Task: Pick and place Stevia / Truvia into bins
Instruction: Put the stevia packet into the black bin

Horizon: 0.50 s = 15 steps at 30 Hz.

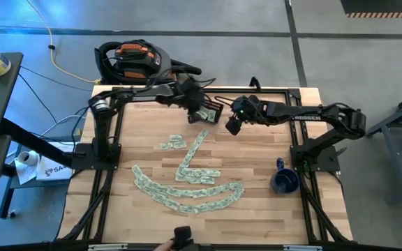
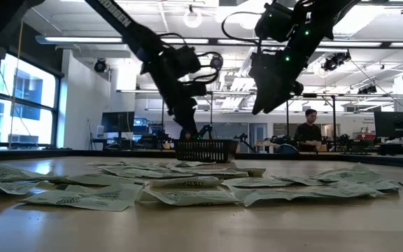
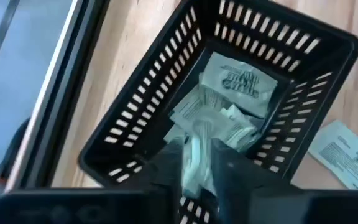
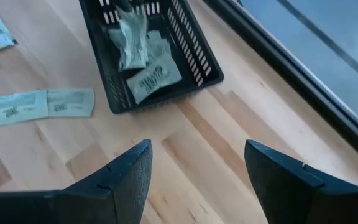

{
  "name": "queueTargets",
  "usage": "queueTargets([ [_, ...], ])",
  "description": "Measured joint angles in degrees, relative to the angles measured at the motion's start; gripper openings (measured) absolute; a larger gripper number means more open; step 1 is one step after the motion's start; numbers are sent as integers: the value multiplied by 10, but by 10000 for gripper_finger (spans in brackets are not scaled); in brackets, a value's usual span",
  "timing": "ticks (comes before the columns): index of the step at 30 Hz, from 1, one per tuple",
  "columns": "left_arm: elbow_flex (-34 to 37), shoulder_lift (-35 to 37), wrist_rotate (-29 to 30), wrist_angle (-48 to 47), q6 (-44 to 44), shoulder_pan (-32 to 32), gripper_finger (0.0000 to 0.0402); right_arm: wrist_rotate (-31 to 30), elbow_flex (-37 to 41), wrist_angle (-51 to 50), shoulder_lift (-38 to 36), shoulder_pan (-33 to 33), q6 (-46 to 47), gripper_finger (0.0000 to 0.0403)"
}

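The left end effector (image 1: pixel 199 106) hangs directly over the dark basket (image 1: pixel 208 110) at the far side of the wooden worktop (image 1: pixel 257 150), its two fingers (image 3: pixel 166 163) pinched together on a pale green sachet (image 3: pixel 194 163) that dangles between them just above the basket's opening. Below that held sachet, several more sachets in the basket (image 3: pixel 232 106) lie in a loose heap on its floor, one with its printed face up. In the left wrist view another single sachet (image 3: pixel 345 151) lies flat on the wood just beside the basket's outer wall. The right end effector (image 1: pixel 233 125) hovers near the basket, on its side away from the left arm and raised clear of the worktop; its fingers (image 4: pixel 120 174) stand wide apart with nothing between them, and only bare wood shows in the gap. Nearer the front of the worktop from both end effectors, the scattered sachets (image 1: pixel 187 188) form a curved band with a short line running back toward the basket. A dark blue mug (image 1: pixel 285 181) sits well apart from the right end effector, near that arm's base. In the low view the basket appears to rest flat on the worktop, though the sachets in front hide its base.
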<state>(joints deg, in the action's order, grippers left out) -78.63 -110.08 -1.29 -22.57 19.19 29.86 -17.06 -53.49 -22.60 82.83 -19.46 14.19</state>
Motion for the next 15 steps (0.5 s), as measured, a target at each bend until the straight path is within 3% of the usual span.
queueTargets([
  [4, -49, 1, 12, -126, -4, -11, 171, 0, 0, -19, -1, 1, 8, 245],
  [8, -62, 49, -35, -259, -24, -15, 203, -14, 0, -3, -1, 7, -20, 245],
  [15, 75, 127, -96, -272, -51, -22, 217, -15, 0, 38, -1, 4, -56, 245],
])
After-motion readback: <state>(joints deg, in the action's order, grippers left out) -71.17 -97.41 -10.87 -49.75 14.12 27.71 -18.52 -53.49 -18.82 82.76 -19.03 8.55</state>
